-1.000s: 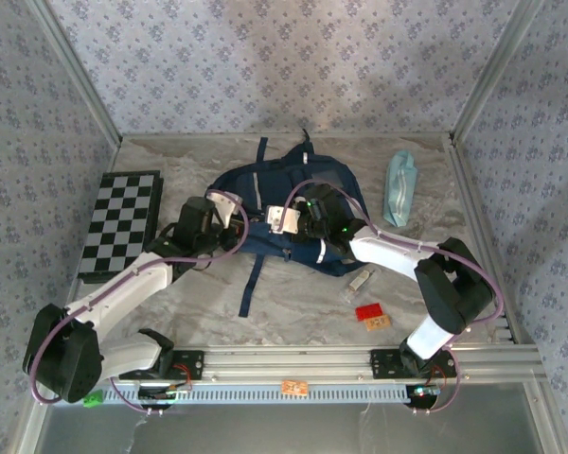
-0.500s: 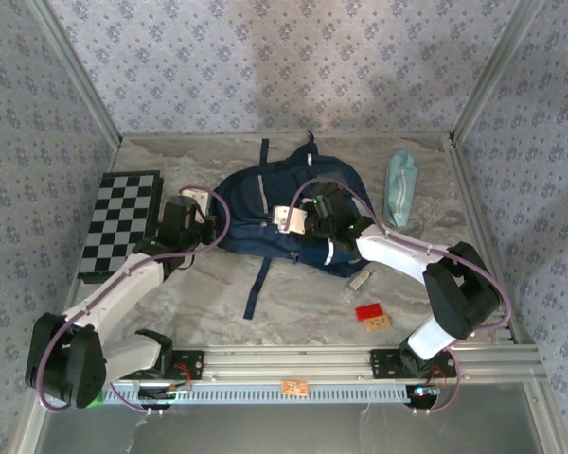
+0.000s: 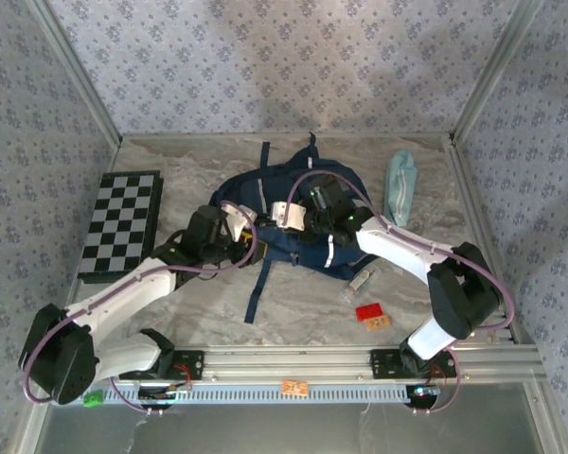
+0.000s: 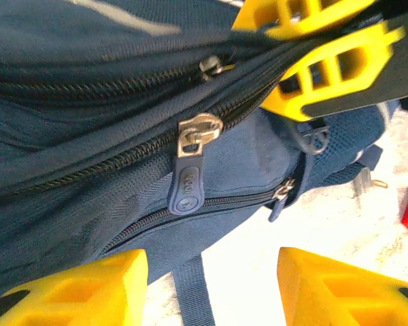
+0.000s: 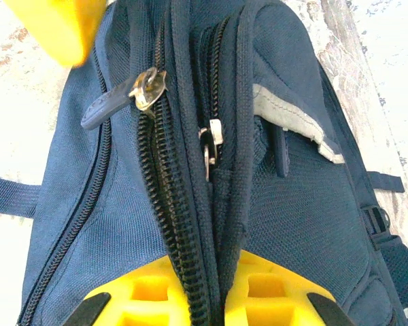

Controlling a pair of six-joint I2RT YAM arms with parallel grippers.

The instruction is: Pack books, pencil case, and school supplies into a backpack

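The right gripper [image 5: 217,275] is clenched on the backpack [image 3: 284,180] beside its zip, bracing it on the desk [image 3: 303,307], I'd say, while the left gripper [image 4: 211,288] hangs released before the zipper pull [image 4: 189,178] — the pencil case [image 3: 399,187] lies apart.

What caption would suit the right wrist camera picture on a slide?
The right gripper pinches the navy backpack along its zipper, the pull tab just beyond.

White arms [image 3: 123,288], black joints [image 3: 459,293], looping purple cables [image 3: 255,244], yellow lattice-fingered tools [image 4: 212,261].
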